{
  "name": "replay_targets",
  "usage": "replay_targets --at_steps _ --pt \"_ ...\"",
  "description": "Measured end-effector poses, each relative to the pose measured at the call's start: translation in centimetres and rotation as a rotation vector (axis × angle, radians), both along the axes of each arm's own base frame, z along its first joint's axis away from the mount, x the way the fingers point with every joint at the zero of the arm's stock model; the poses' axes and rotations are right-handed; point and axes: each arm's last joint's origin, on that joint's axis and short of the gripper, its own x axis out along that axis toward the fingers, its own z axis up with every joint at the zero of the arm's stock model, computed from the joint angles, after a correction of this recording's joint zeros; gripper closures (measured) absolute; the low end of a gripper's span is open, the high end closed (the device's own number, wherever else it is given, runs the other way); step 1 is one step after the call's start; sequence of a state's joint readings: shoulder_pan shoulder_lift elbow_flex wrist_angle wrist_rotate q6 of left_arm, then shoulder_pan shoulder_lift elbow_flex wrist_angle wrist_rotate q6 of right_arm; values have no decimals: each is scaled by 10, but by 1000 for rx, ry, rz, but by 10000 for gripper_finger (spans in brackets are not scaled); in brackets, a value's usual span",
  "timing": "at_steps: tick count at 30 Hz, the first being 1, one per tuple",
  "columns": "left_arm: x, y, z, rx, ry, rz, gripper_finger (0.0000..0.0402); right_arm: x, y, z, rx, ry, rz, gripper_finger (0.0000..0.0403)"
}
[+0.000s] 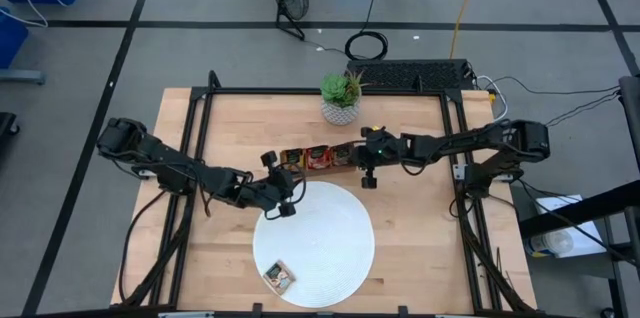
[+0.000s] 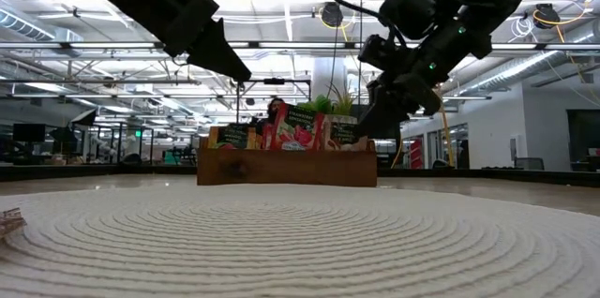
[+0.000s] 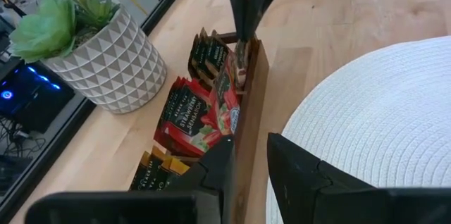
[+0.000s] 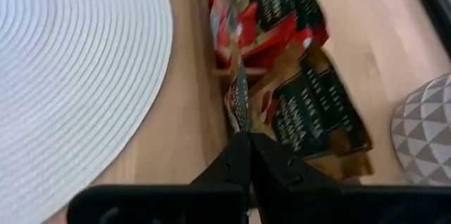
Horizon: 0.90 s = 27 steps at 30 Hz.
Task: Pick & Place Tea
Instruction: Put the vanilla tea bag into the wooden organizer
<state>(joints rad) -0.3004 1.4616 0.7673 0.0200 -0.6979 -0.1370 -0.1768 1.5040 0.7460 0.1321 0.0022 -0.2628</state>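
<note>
A brown wooden tray sits just beyond the white round plate. It holds red and tan tea sachets standing on edge in its compartments. One more sachet lies flat on the plate's near part. My right gripper is over the tray's right compartment, shut on a sachet that shows edge-on. My left gripper is open and hovers above the plate's far left rim, near the tray's left end, touching nothing. My right gripper pinches one tea sachet between its two fingers by its upper edge. The fingers come from above, pointing down. The sachet stands upright below them, along the tray's near wall, with its lower part among the other sachets in the compartment.
A potted succulent in a white patterned pot stands just beyond the tray. Bare wooden table lies right and left of the plate. A black frame edges the table.
</note>
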Motion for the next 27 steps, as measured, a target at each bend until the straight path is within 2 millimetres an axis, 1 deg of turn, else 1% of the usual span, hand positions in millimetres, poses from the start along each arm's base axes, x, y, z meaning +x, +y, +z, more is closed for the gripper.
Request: replay_targets --at_steps 3,7,9,16,21,24,27 --pt "0 0 0 -1 0 0 311 2 -1 3 0 -36 -15 403" --pt "0 0 0 -5 -2 2 311 3 -3 4 -77 -43 -83 392" --pt "0 0 0 -6 -3 3 311 3 -3 4 -98 -37 -95 378" --pt "0 -1 0 -19 1 -12 311 3 -3 5 -82 -47 -107 318" --pt "0 -2 -1 -47 6 -40 311 3 -4 9 -113 -71 -145 286" --pt "1 -4 -2 -109 15 -90 311 4 -4 15 -124 -111 -148 272" --pt "1 -8 -4 -240 53 -210 311 2 -2 24 -122 -151 -141 261"
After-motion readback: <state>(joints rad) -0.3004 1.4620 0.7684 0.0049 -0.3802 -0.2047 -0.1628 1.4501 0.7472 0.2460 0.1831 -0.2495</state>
